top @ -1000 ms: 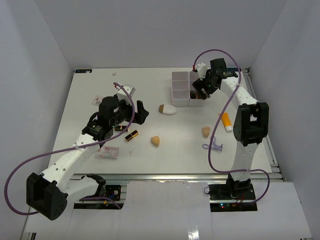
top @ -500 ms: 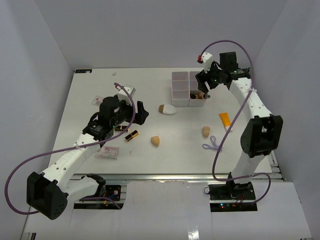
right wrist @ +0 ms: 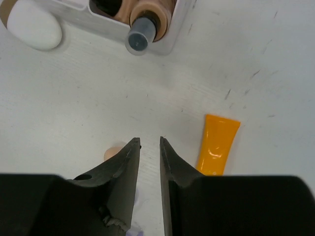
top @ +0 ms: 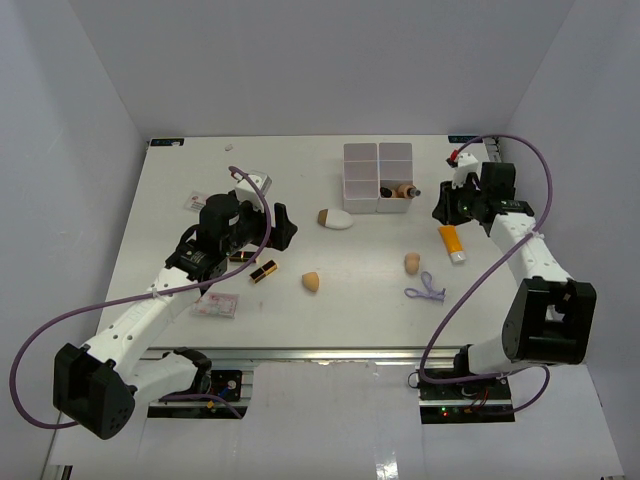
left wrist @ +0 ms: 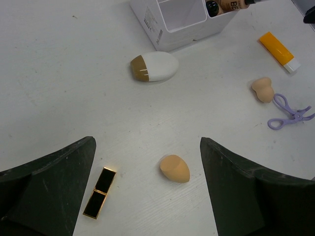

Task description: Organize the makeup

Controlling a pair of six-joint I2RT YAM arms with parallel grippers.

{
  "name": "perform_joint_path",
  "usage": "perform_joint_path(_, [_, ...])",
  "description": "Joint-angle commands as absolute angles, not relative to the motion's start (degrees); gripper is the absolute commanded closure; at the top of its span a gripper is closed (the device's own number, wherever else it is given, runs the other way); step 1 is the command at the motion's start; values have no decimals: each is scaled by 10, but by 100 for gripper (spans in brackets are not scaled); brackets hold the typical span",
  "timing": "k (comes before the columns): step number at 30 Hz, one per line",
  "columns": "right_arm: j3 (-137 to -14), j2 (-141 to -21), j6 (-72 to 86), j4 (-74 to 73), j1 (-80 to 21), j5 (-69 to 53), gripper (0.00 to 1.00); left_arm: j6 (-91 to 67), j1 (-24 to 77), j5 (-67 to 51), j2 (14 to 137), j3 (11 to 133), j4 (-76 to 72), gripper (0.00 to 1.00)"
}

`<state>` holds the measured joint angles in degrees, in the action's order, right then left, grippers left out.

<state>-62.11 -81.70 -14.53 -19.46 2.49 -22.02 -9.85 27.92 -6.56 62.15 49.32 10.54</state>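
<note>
Makeup lies scattered on the table. A tan egg sponge (top: 312, 282) (left wrist: 174, 168) and a black-and-gold lipstick (top: 263, 271) (left wrist: 100, 192) sit below my left gripper (top: 286, 225) (left wrist: 146, 147), which hangs wide open and empty. The white oval piece with brown tip (top: 336, 218) (left wrist: 155, 67) lies beside the box. A second sponge (top: 412, 263) (right wrist: 114, 152), the orange tube (top: 452, 243) (right wrist: 218, 145) and the purple loop (top: 428, 290) lie on the right. My right gripper (top: 441, 211) (right wrist: 149, 141) hovers above the tube's left side, jaws a narrow gap apart, holding nothing.
The white multi-compartment box (top: 378, 178) (right wrist: 98, 22) stands at the back with a tan bottle (top: 404, 190) (right wrist: 142, 29) leaning in its front right cell. A pink packet (top: 217, 305) and another lipstick (top: 240, 257) lie under the left arm.
My right arm has drawn back from the box to the right, over the orange tube, and its jaws have narrowed. The bottle stays in the box. The left arm has not moved.
</note>
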Motion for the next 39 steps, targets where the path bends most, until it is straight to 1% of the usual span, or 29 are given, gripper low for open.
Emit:
perform_joint_path(1, [-638, -854, -50, -112, 21, -197, 73, -92, 279, -61, 622, 490, 106, 2])
perform_joint_path(4, [-677, -904, -25, -112, 21, -207, 76, -90, 279, -60, 627, 490, 106, 2])
perform_joint_path(9, [-734, -978, 11, -115, 20, -227, 77, -90, 279, -55, 628, 489, 105, 2])
perform_joint_path(13, [-782, -1026, 28, -144, 19, -250, 80, -88, 279, -54, 631, 490, 108, 2])
perform_joint_path(26, [-811, -1039, 41, -202, 9, -290, 81, -88, 278, -55, 634, 491, 108, 2])
perform_joint_path(39, [-852, -1060, 76, -207, 1, -330, 81, -88, 278, -54, 641, 491, 109, 2])
